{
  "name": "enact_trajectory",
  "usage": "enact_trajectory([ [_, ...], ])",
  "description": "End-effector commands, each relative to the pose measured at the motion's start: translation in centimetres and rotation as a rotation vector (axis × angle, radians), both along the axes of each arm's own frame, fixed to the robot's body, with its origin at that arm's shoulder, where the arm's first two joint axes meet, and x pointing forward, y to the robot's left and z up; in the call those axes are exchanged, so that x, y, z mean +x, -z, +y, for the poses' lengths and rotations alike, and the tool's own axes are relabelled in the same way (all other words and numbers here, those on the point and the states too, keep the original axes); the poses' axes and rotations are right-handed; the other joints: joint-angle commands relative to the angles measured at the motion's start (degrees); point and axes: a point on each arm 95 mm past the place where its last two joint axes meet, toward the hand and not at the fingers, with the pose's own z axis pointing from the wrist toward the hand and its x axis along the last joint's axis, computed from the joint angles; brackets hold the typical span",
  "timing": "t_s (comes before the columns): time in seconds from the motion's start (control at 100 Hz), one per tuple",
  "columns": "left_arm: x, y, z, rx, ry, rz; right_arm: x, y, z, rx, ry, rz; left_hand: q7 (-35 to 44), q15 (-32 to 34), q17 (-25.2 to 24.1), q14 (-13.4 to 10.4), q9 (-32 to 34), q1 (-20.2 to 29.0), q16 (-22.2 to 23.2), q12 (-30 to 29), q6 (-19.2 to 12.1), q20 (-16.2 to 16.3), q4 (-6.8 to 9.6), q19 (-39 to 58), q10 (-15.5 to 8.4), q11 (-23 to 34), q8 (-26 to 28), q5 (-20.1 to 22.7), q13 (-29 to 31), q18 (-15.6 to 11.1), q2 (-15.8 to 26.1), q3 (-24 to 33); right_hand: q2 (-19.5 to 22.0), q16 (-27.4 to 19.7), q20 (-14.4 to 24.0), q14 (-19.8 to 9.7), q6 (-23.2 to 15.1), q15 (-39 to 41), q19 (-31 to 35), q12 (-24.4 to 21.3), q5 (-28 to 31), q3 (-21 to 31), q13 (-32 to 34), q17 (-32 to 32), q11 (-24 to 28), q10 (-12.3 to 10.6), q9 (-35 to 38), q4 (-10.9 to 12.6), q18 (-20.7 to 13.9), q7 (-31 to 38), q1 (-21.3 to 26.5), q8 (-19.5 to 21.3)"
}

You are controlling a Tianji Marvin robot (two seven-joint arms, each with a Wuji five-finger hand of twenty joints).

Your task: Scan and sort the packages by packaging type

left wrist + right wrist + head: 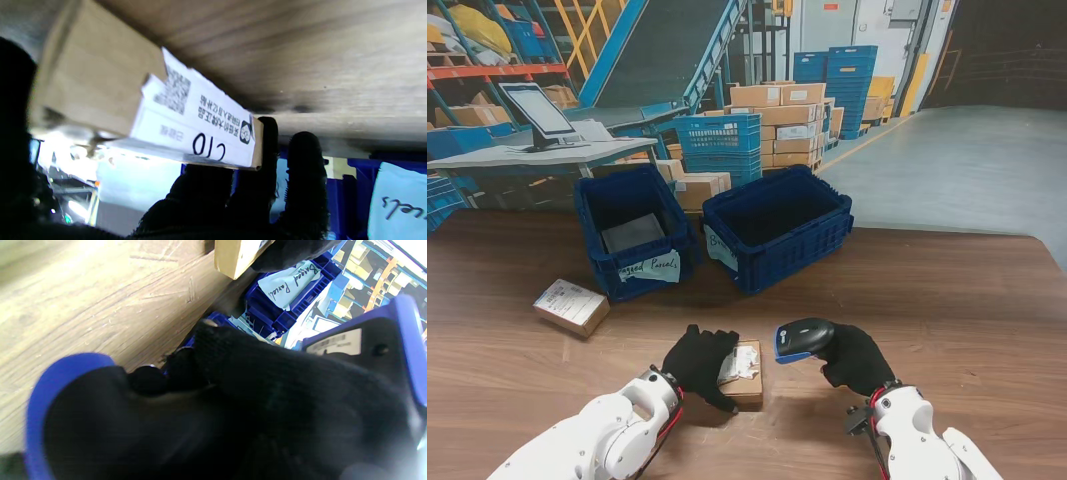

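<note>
From the stand's view, the left hand (699, 362) in a black glove is wrapped around a small cardboard box (746, 377) with a white label, on the wooden table (947, 300) near the robot. Just to its right, the right hand (852, 358) is closed around the handle of a blue and black scanner (802, 339), whose head points left toward the box. Farther away stand two blue crates: the left crate (634, 232), bearing a handwritten paper label and holding a grey bag, and the right crate (777, 225). A second box (572, 306) lies well apart, on the left.

The left wrist view shows the box (96, 86) resting on the table (300, 56), its label (196, 123) with a QR code facing the camera; fingers (305, 173) reach past the box's far edge.

The right wrist view shows the gloved fingers (267, 396) curled tightly over the scanner (393, 340), with a corner of the box (233, 256) and the labelled crate (283, 303) beyond.
</note>
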Motion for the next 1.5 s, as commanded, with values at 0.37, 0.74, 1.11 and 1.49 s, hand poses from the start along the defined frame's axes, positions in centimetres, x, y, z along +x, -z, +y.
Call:
enact_trajectory([
  [0.37, -0.2, -1.2, -0.3, -0.060, -0.035, 0.083, 0.0, 0.7, 0.5, 0.019, -0.024, 0.035, 29.02, 9.07, 5.88, -3.60, 20.29, 36.14, 15.99, 17.19, -17.81, 4.92, -0.69, 9.12, -11.15, 1.87, 3.39, 15.48, 17.88, 4.09, 5.89, 32.62, 3.03, 0.66, 1.46, 1.58, -2.15, 0.82, 2.89, 0.72, 3.28, 8.05, 1.45, 0.51, -0.15, 0.65, 0.44, 0.20, -1.79, 4.01, 5.19, 2.20],
  [0.74, 0.2, -5.8, 0.2, -0.111, -0.078, 0.053, 0.1, 0.8, 0.5, 0.024, -0.026, 0.036, 28.33, 8.54, 5.64, -3.83, 19.36, 36.40, 16.40, 17.44, -17.31, 4.88, -1.49, 8.62, -11.15, 1.85, 3.38, 14.17, 17.36, 4.14, 6.79, 31.98, 3.01, 0.62, 1.46, 1.56, -2.14, 0.82, 2.86, 0.73, 3.27, 8.07, 1.39, 0.53, -0.10, 0.69, 0.48, 0.20, -1.89, 3.99, 5.21, 2.20],
  [1.11, 0.8, -10.7, 0.3, -0.170, -0.140, -0.008, -0.5, 1.1, 0.4, 0.037, -0.006, 0.043, 27.73, 8.29, 5.51, -4.14, 18.78, 36.14, 16.75, 17.53, -16.88, 4.98, -1.82, 8.65, -11.03, 1.87, 3.64, 13.35, 17.19, 4.05, 7.05, 31.45, 3.00, 0.65, 1.47, 1.52, -2.13, 0.83, 2.89, 0.77, 3.26, 8.09, 1.36, 0.54, -0.11, 0.68, 0.44, 0.17, -1.80, 3.99, 5.22, 2.21],
  [1.49, 3.0, -16.0, -0.5, -0.248, -0.204, -0.095, -1.0, 1.4, -0.1, 0.048, 0.016, 0.055, 27.85, 7.85, 5.43, -4.22, 18.96, 36.47, 16.61, 17.43, -16.92, 4.86, -2.19, 8.35, -11.23, 1.92, 3.95, 13.48, 17.24, 3.92, 6.96, 31.16, 2.92, 0.65, 1.51, 1.59, -2.13, 0.88, 2.93, 0.78, 3.26, 8.13, 1.39, 0.51, -0.10, 0.68, 0.47, 0.16, -1.91, 3.98, 5.24, 2.21],
])
